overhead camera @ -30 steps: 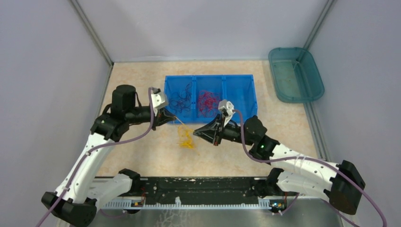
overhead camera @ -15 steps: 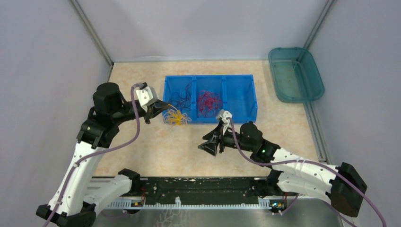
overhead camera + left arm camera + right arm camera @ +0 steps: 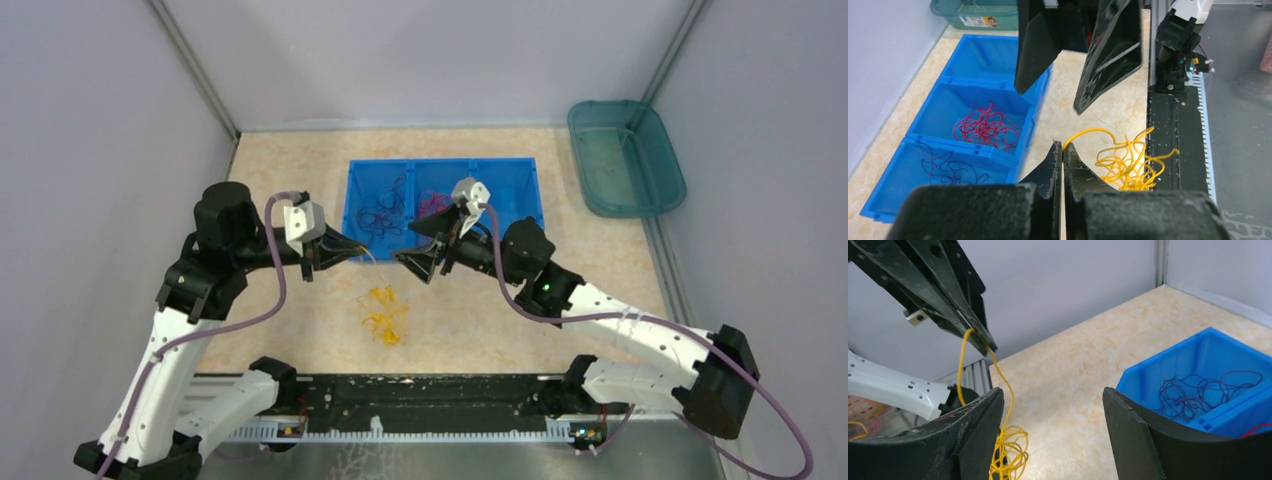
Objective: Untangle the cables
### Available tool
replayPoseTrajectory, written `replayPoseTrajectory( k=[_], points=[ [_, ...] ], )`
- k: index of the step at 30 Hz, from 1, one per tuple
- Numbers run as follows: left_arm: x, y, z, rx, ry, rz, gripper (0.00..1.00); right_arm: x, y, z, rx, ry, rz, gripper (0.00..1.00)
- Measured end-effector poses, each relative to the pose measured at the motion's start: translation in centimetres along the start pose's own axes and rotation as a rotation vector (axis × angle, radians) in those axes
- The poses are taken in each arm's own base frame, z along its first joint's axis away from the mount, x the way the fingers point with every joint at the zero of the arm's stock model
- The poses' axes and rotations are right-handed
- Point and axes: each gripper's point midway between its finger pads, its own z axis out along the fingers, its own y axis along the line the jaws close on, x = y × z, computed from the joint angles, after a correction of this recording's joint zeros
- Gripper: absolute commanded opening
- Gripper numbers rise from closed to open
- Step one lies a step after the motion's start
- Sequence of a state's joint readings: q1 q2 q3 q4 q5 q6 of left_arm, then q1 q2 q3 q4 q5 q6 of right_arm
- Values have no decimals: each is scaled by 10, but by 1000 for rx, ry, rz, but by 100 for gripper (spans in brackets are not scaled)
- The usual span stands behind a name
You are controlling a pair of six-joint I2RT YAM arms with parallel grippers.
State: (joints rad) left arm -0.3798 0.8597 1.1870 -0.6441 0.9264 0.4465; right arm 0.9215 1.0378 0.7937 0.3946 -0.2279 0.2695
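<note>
The left claw is pinched shut on one end of the yellow cable. It holds that end up high, so the curly rest hangs in the air above the table and can shake loose. The right claw is wide open and holds nothing. It sits close to the strand, maybe ready to grab it. The dark cables and red cables lie in the blue bin, each in its own box.

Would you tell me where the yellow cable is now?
Top view: the yellow cable hangs from the left tool in the air over the table, in front of the blue bin.
</note>
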Motion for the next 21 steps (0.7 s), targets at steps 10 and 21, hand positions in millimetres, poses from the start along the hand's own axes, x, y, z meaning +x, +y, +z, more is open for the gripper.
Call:
replayPoseTrajectory(
  k=[10,21],
  points=[
    [-6,-15,-2,64,-30,14,1,52,11,28,-140,119,96,70],
    [-10,-14,0,79,-46,7,1,54,31,41,-248,90,154,68]
  ],
)
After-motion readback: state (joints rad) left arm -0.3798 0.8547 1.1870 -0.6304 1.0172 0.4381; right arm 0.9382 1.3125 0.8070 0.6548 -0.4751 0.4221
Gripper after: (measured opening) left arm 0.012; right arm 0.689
